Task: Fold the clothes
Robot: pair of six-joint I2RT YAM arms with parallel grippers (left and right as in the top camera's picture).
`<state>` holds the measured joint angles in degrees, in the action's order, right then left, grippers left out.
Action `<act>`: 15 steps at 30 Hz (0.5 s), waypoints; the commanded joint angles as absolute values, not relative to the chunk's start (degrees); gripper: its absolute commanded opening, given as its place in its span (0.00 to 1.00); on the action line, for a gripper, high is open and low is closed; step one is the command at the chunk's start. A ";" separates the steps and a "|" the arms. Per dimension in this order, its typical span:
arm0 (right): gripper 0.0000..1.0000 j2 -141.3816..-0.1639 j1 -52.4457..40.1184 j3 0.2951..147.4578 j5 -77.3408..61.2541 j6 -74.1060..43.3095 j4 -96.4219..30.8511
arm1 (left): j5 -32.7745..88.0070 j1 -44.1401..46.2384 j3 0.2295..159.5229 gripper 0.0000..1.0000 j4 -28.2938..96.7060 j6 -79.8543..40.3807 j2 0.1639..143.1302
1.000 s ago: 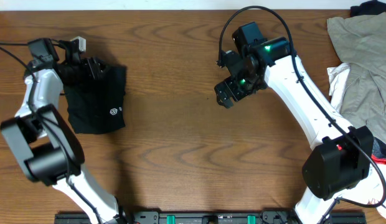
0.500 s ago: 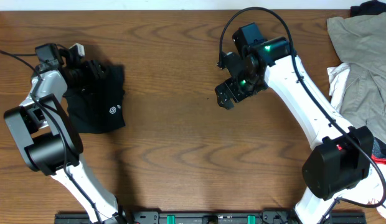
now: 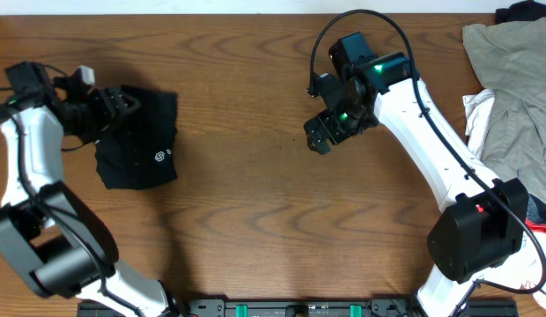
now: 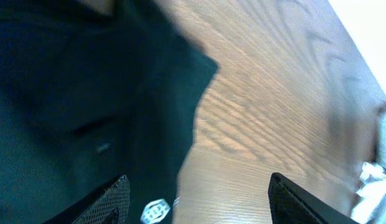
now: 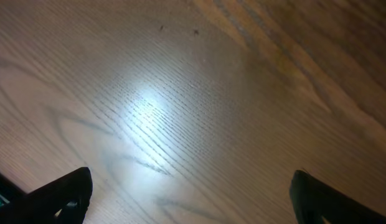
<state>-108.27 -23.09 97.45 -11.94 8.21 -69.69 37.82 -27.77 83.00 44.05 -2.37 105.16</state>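
Left gripper point(image 4: 199, 198) pulled back from clothes point(image 3: 145, 145); jaws spread wider than a moment ago, holding nothing; black cloth let go, lay flat just in front of it and partly under one finger; small neat pile, white logo point(image 3: 158, 157) up; right gripper point(image 3: 319, 136) had not moved, jaws wide, empty, above table point(image 3: 247, 202), clothes far off; fold looked about done; maybe one last tidy.
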 commanded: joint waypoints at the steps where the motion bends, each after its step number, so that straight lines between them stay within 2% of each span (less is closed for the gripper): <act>1: 0.99 -108.22 -22.76 97.78 -11.99 9.96 -69.60 | 30.79 -29.30 81.10 0.72 43.88 -2.24 106.06; 15: 0.99 -108.22 -22.79 97.78 -12.03 9.91 -69.87 | 30.76 -36.75 63.77 0.73 28.34 -4.38 106.74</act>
